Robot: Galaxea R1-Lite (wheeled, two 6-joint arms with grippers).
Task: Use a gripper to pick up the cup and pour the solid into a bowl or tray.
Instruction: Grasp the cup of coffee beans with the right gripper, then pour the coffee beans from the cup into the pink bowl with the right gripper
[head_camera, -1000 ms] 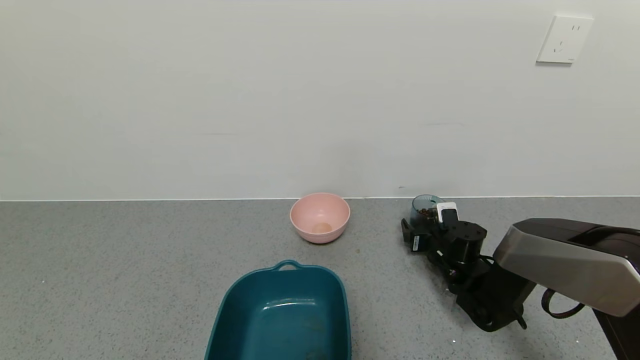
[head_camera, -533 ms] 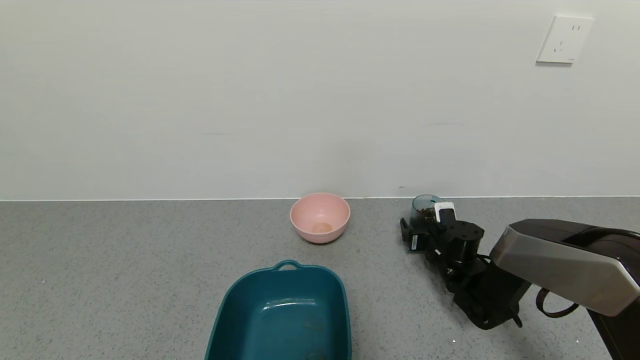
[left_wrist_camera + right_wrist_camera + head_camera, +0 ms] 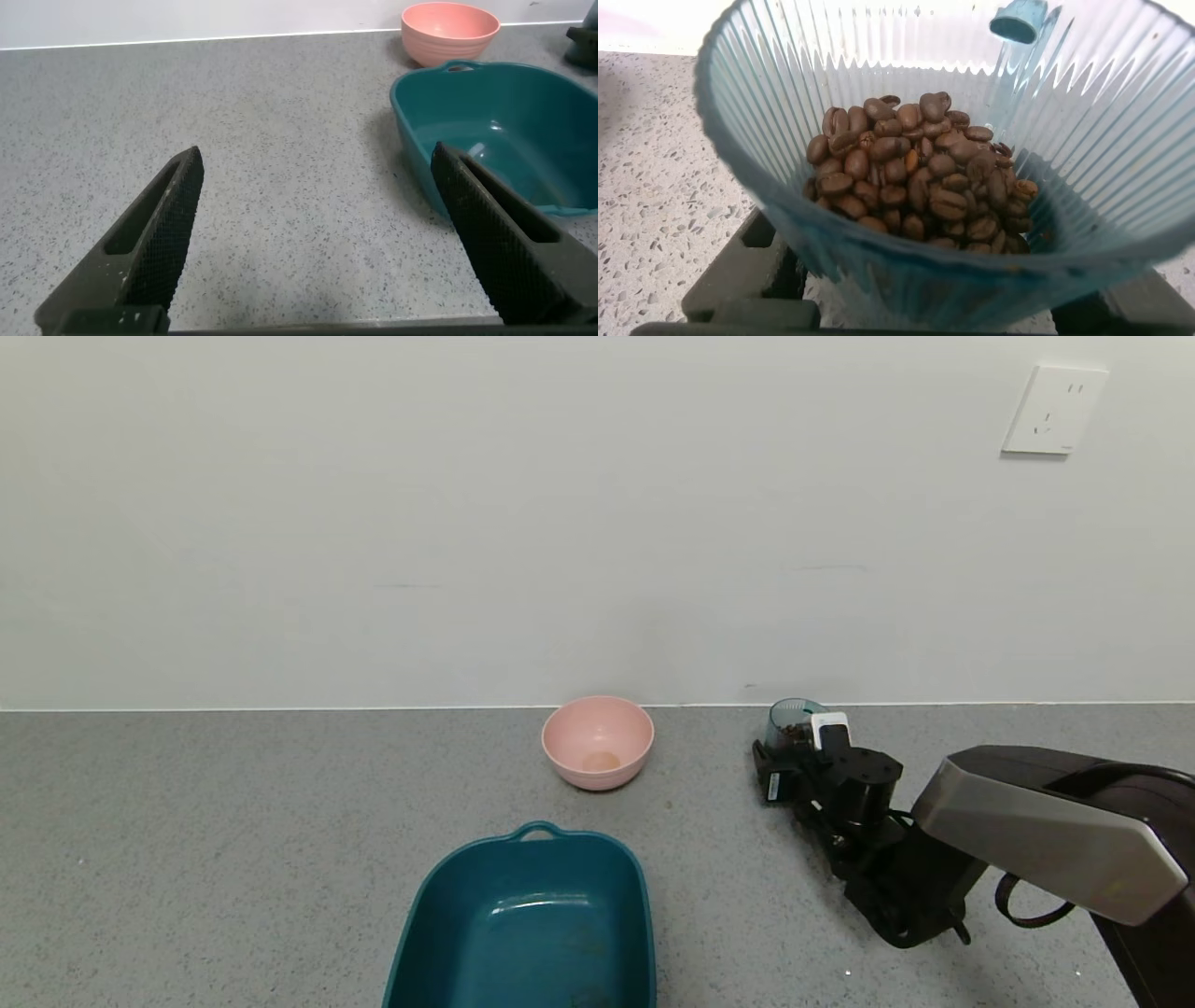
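left gripper (image 3: 313, 238) spread wide over the counter (image 3: 233, 821) left of the bowl (image 3: 597, 741), teal tray (image 3: 527, 919) in front of the bowl, right of the bowl the cup (image 3: 789, 722) of beans (image 3: 920, 168) upright, right gripper (image 3: 805, 747) clamped on it

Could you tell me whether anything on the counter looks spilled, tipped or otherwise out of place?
Nothing lies loose on the counter near the pink bowl. The cup stands upright in the right gripper, the beans inside. The teal tray sits level.
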